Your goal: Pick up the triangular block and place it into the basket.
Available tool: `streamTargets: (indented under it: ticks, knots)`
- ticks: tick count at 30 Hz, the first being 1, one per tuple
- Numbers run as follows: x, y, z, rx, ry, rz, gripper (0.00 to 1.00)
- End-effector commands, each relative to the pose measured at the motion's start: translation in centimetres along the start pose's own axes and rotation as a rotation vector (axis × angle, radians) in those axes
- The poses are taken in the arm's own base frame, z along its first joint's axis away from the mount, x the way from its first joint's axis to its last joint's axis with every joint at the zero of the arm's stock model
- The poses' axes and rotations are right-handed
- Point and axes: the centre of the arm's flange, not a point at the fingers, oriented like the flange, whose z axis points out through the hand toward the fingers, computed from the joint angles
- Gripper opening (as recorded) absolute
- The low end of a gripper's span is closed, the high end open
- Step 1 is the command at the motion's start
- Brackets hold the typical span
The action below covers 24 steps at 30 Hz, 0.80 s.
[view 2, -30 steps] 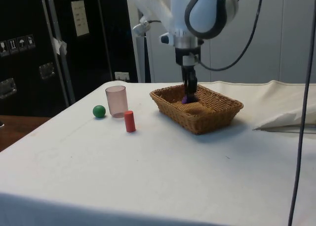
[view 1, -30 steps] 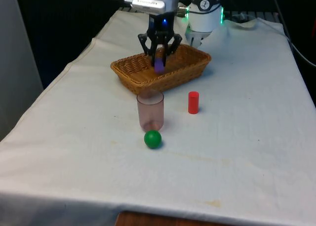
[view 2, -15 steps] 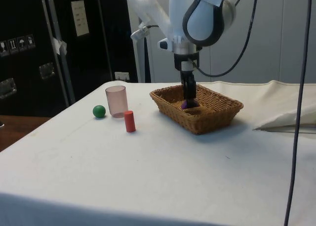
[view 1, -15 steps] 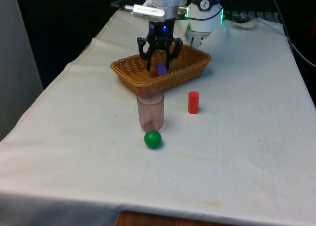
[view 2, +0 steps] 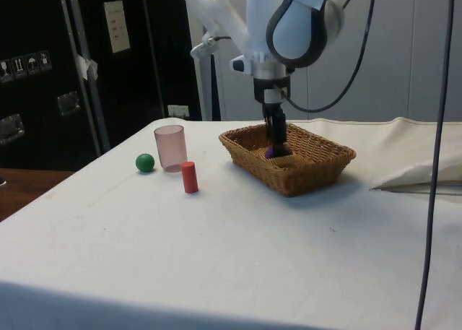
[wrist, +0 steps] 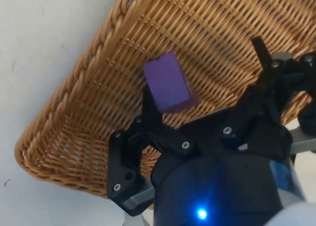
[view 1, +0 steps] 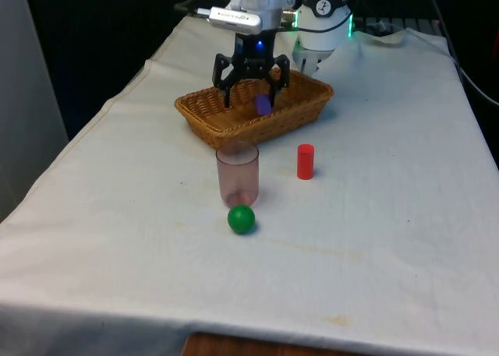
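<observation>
No brand, label or legible writing on any task item; in the side view I see a pale notice and small pictogram stickers on the dark cabinets (view 2: 43, 77), text too small to read.

Task item: the triangular block (view 1: 263, 104) is purple, matte, w/ flat faces and crisp edges; in the wrist view (wrist: 168, 85) it shows a broad rectangular face and a narrower slanted end face. It lies inside the wicker basket (view 1: 204, 111) on the woven floor, nearer the rim on the front view's camera side than the far one. In the side view only a small purple patch of it (view 2: 270, 153) shows, low behind the near rim of the basket.

I read the gripper (view 1: 251, 99) as spread wide, fingers apart, clamped on nothing. It hangs over the basket interior, approx. above the block. In the wrist view one finger (wrist: 150, 110) crosses in front of the block's lower edge; contact vs. mere overlap I cannot tell. The other finger is well clear of the block.

Other items on the white-clothed table (view 1: 390, 239), all outside the basket on the camera side in the front view: translucent pink cup (view 1: 237, 174), upright; green ball (view 1: 241, 219) just beside the cup; red cylinder (view 1: 305, 161), upright, apart from both.
</observation>
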Motion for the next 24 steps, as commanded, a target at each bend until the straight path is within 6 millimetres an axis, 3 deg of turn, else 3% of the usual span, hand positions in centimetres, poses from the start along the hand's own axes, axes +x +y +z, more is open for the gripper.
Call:
streamTargets:
  ticks: [1,17,24]
  knots:
    - [0.0,-0.1,-0.3,0.005,0.005,0.000,1.00]
    - [-0.4,0.2,-0.1,0.003,0.002,0.006,1.00]
    - [0.0,0.8,-2.0,0.008,0.011,0.004,1.00]
